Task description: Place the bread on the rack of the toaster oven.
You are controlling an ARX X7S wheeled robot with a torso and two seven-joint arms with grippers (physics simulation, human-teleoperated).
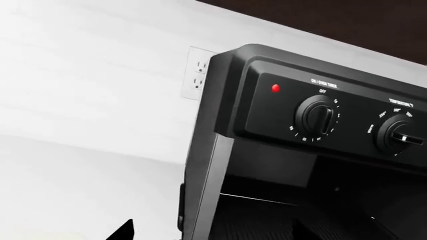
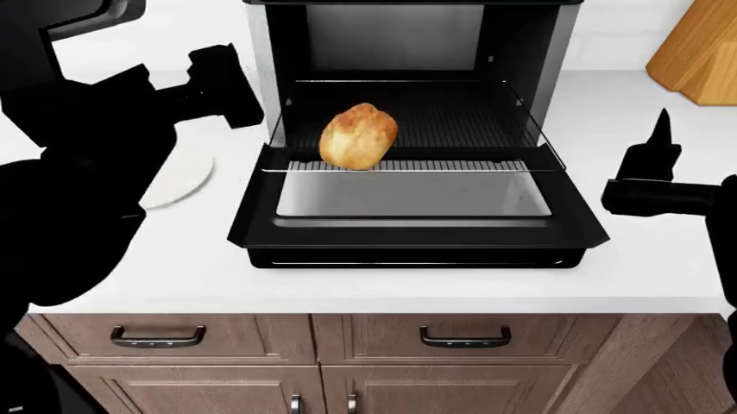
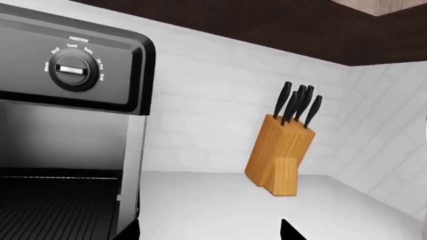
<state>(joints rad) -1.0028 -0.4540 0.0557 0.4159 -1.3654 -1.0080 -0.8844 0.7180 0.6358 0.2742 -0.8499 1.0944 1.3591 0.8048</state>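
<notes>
- Golden-brown oval crusty bread roll [image 2: 358,135] sat on thin silver wire rack [image 2: 461,165], front-left, inside silver-sided toaster oven [image 2: 417,129] w/ black door down
- Left gripper [image 2: 226,84] & right gripper [image 2: 651,164]: both off to the sides, empty; open/closed can't tell
- Placement looked done; next prob. just keep arms clear

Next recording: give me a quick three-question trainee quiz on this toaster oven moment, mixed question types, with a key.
1. True or false: the bread rests on the rack.
2. The toaster oven door is: A) shut B) dropped open C) missing.
3. Fill in: the wooden object on the counter to the oven's right is a knife ____.

Key: 1 true. 2 B. 3 block. Neither the left gripper nor the right gripper holds the bread.
</notes>
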